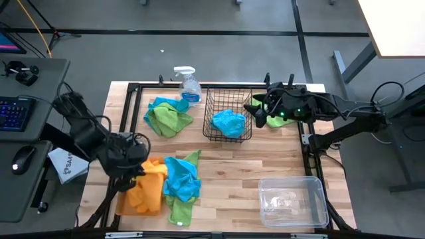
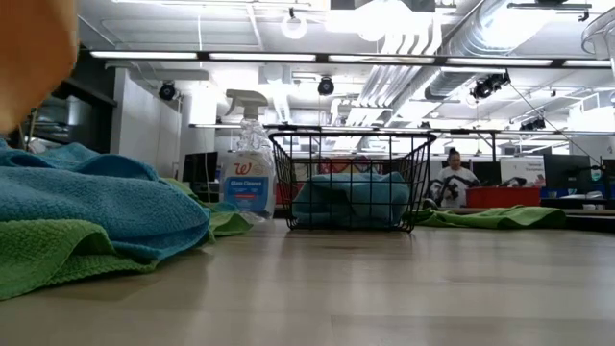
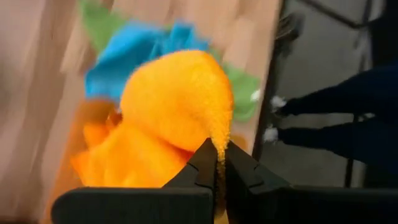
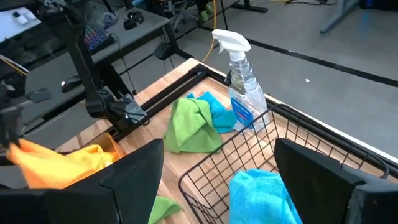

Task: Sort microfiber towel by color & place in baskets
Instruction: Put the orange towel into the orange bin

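Observation:
My left gripper (image 1: 136, 167) is shut on an orange towel (image 3: 177, 106) over the table's near left, above more orange cloth on the orange-brown tray (image 1: 125, 199). A blue towel (image 1: 180, 178) lies on a green one (image 1: 182, 211) beside it. A green and a blue towel (image 1: 166, 116) lie heaped at the far left. The black wire basket (image 1: 228, 99) holds a blue towel (image 1: 229, 123). My right gripper (image 4: 217, 186) is open and empty just right of the basket (image 1: 255, 109); a green towel (image 1: 273, 121) lies under it. The clear tub (image 1: 292, 199) stands near right. My left gripper pinches a thin edge or fold of the orange towel (image 3: 219, 148) between its two shut fingers. The cloth bulges out beyond the fingertips and is raised off the table; it shows high up in the low view (image 2: 34, 53). Its lower part reaches down to the orange cloth on the tray.
A clear spray bottle (image 1: 188, 85) stands at the far edge between the far-left heap and the basket. The bare wood between basket and tub (image 1: 265, 159) is free. A person (image 2: 456, 178) sits in the room behind the table.

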### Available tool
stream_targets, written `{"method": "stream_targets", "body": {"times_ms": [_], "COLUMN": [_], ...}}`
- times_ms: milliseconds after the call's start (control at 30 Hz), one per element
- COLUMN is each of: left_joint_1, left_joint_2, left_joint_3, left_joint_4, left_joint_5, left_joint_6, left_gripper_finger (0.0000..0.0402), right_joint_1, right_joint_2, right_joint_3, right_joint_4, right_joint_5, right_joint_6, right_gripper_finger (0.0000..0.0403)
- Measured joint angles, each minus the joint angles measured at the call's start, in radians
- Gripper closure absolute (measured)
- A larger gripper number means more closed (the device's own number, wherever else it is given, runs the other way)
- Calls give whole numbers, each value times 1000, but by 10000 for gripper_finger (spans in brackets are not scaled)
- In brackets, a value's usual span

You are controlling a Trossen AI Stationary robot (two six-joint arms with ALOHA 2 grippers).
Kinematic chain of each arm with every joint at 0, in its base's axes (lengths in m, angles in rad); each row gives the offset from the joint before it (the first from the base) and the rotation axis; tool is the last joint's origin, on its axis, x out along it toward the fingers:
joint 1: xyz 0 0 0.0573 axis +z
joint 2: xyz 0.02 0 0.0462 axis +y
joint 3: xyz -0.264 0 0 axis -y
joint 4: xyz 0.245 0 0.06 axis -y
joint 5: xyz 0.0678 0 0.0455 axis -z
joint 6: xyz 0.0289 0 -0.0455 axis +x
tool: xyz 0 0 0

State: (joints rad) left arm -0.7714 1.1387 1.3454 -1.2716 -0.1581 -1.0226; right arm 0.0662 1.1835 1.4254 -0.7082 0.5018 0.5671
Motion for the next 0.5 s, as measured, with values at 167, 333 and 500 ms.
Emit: {"method": "stream_targets", "body": {"times_ms": [167, 333, 500], "left_joint_1": [-111, -162, -136], "left_joint_2": [-120, -220, -224], "left_joint_3": [-236, -428, -574], "left_joint_4": [148, 149, 150], "left_joint_5": [15, 12, 164], "left_joint_6": [-206, -371, -398], "left_gripper_finger": [401, 401, 401], "right_joint_1": [0, 0, 0], "right_joint_2": [-1, -2, -2], "right_joint_3": [0, 0, 0], "right_joint_4": [-19, -23, -30], "right_joint_5": [-1, -1, 3], "right_joint_6": [0, 0, 0], "right_gripper_finger": [100, 100, 100]}}
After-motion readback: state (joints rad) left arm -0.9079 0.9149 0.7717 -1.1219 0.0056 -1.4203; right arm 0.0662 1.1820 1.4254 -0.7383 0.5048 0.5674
